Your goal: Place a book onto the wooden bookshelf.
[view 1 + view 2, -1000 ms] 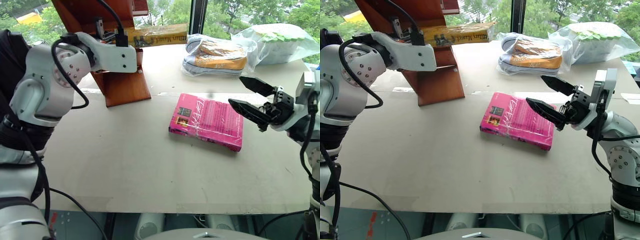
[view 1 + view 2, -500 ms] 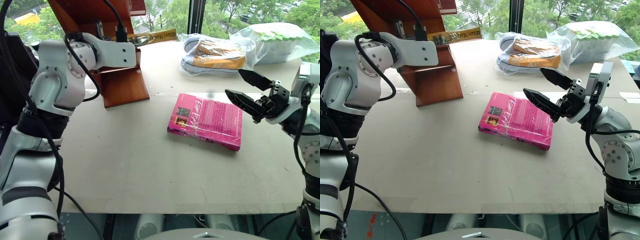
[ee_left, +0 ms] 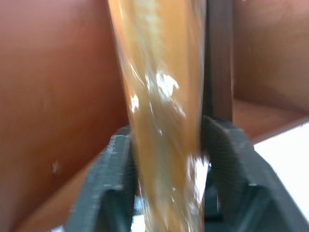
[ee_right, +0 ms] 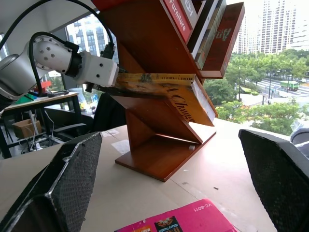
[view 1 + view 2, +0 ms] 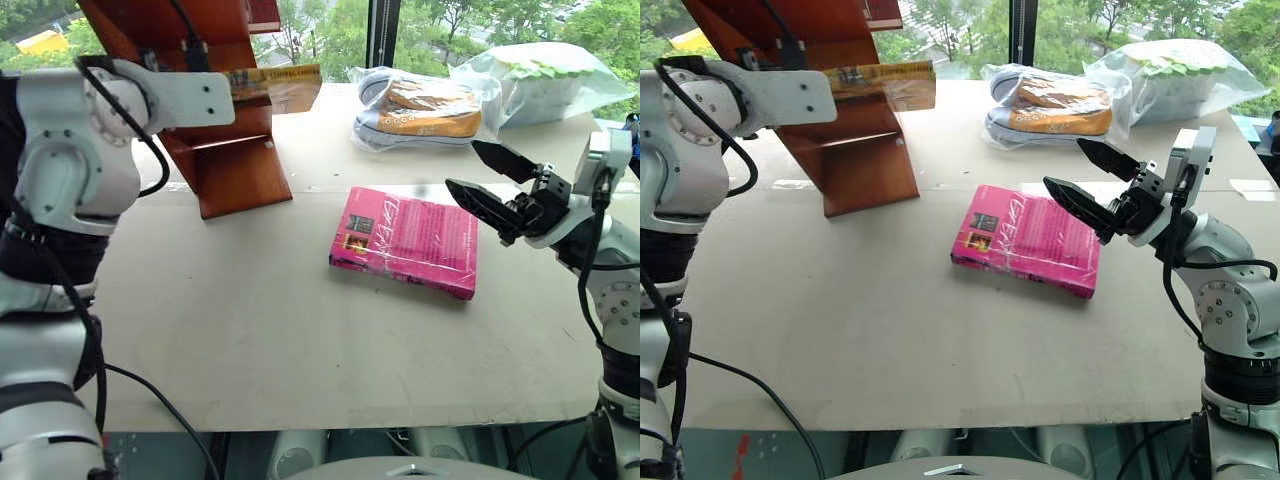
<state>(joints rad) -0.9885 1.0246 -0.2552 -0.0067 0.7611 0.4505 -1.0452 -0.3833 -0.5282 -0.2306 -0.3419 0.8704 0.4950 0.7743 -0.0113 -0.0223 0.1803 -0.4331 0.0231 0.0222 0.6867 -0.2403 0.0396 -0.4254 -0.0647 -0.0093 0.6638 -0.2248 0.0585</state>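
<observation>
The book (image 5: 275,83), yellow-orange in glossy wrap, sticks out level from the wooden bookshelf (image 5: 235,170) at the table's far left, its free end blurred. In the right wrist view the book (image 4: 164,87) crosses in front of the bookshelf's (image 4: 159,140) slanted board. My left gripper (image 3: 166,130) is opening around the book (image 3: 159,87), one black finger against each side. My right gripper (image 5: 462,165) hovers open and empty over the right edge of a pink book (image 5: 410,240).
The pink book lies flat mid-table. Several other books (image 4: 193,19) stand in the bookshelf's upper tier. A plastic bag with shoes (image 5: 420,105) and another bag (image 5: 545,80) sit at the far right, by the window.
My left hand has carried the book a little to the left, drawing it further in at the shelf, and its wrist has turned. The right gripper has stayed open in place.
</observation>
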